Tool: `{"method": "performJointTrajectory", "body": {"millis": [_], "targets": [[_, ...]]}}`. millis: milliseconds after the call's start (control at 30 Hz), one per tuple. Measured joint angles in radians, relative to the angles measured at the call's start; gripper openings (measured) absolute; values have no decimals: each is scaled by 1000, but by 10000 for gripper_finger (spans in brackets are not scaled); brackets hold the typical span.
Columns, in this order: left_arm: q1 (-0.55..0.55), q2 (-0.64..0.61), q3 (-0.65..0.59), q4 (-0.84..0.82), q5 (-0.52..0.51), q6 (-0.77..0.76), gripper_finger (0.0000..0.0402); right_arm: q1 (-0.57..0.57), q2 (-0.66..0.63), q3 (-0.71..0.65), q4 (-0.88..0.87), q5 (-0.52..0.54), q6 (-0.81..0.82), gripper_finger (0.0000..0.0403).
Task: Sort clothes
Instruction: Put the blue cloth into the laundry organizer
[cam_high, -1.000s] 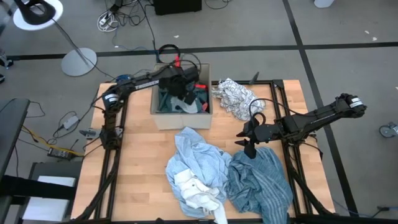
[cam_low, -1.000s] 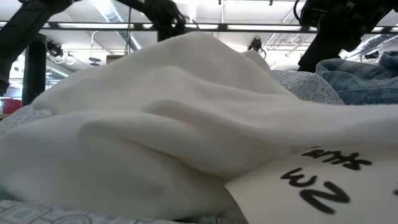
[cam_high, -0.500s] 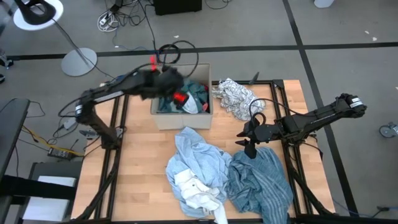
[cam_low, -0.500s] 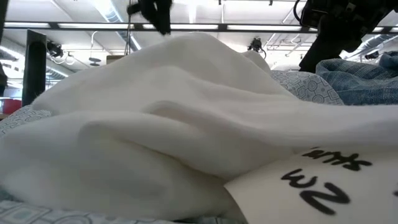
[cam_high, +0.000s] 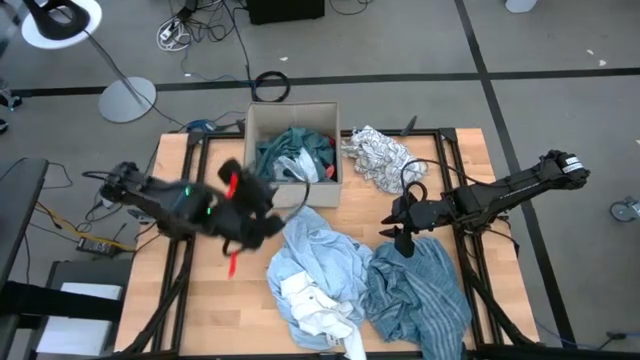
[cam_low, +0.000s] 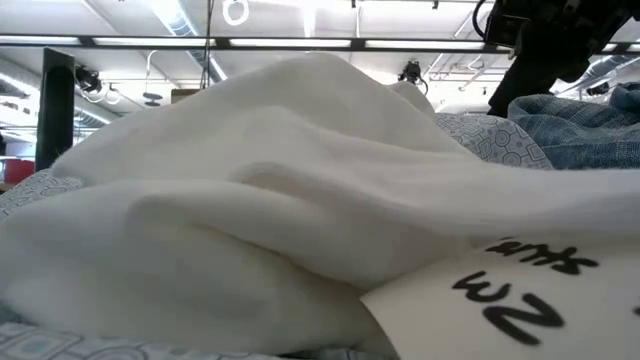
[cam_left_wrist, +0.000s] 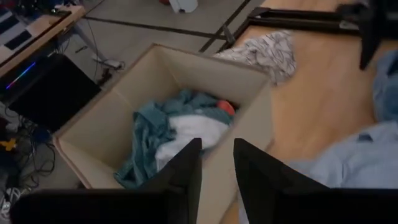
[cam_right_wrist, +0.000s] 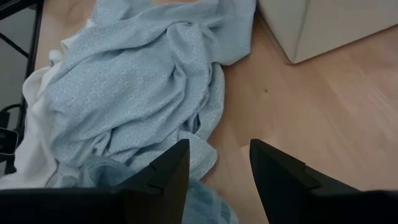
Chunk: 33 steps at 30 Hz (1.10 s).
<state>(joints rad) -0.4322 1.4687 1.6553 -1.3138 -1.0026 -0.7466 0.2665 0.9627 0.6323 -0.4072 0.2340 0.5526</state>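
Observation:
A tan cardboard box (cam_high: 292, 194) at the table's far middle holds teal (cam_high: 300, 145), white (cam_left_wrist: 193, 132) and red (cam_left_wrist: 225, 107) clothes. A white garment with black pattern (cam_high: 378, 155) lies to the right of the box. A light blue garment (cam_high: 315, 250), a white one (cam_high: 315, 305) and a grey-blue striped one (cam_high: 420, 290) lie toward the table's near edge. My left gripper (cam_high: 262, 213) is open and empty, near and left of the box. My right gripper (cam_high: 403, 236) is open and empty above the striped garment's far edge.
The white garment (cam_low: 250, 200) fills the low view. Bare wood (cam_high: 225, 300) lies at the table's near left and between the box and the striped garment. Dark frame rails (cam_high: 450, 160) run along the table's sides. Cables and a lamp base (cam_high: 127, 98) lie on the floor beyond.
My left gripper has risen out of the box and swung toward the table's near and left edges, ending just off the box's near left corner. My right gripper has kept still. The clothes on the table have not moved.

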Motion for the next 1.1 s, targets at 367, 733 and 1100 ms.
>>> {"method": "performJointTrajectory", "body": {"millis": [367, 733, 1100], "targets": [[-174, -190, -575, 379, -83, -265, 99, 0, 0, 0, 38, 0, -8, 169], [-179, -387, -1137, 1374, -33, 134, 99, 0, -1, 247, -253, -15, -62, 165], [-155, -376, -1485, 2183, 243, 477, 99, 72, 1, 473, -598, 183, 31, 153]]}}
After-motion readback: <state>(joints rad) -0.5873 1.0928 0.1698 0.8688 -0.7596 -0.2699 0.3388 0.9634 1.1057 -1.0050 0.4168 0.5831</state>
